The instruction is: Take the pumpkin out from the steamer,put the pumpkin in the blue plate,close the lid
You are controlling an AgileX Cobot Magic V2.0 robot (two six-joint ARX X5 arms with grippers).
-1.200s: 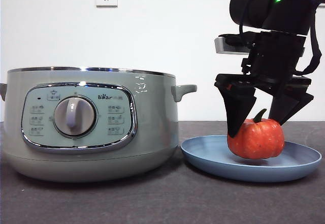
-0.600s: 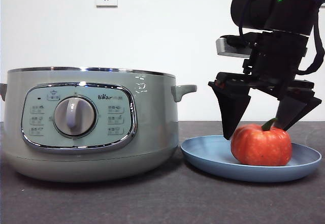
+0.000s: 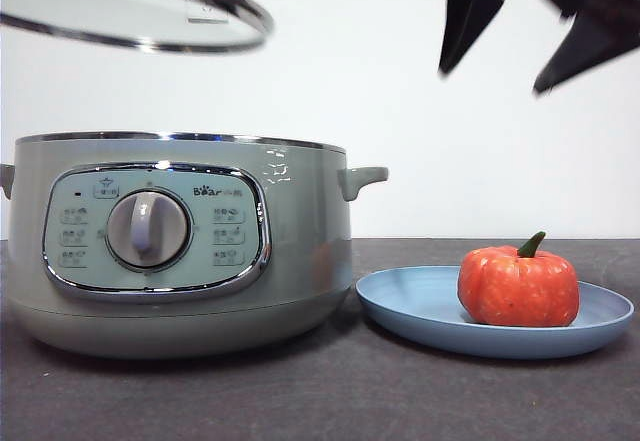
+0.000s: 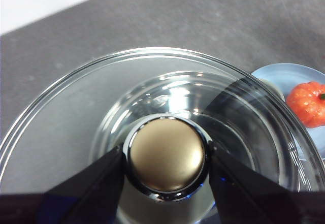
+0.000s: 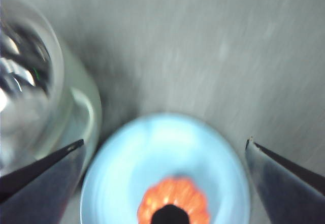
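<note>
Steamer [image 3: 180,241]: large, pale green, standing uncovered on dark tabletop [image 3: 320,401], dial panel facing front view. Lid [image 3: 135,11]: glass with chrome rim, hanging tilted in air above steamer, not touching it; carried by left gripper [image 4: 166,155], whose fingers [image 4: 86,188] clench on knob [image 4: 166,153] from both sides. Blue plate [image 3: 420,311]: resting on tabletop just beside steamer, under its side handle [image 3: 362,178]. Right gripper [image 3: 540,26]: high above blue plate at top edge of front view, fingers [image 3: 465,16] spread wide and released, grasping nothing, well clear of everything below. Pumpkin [image 3: 518,286]: orange-red, sitting upright in blue plate toward side away from steamer, green stem [image 3: 532,244] curving upward; seen from above between spread fingers in right wrist view, blurred. Wall socket behind lid, mostly hidden.
</note>
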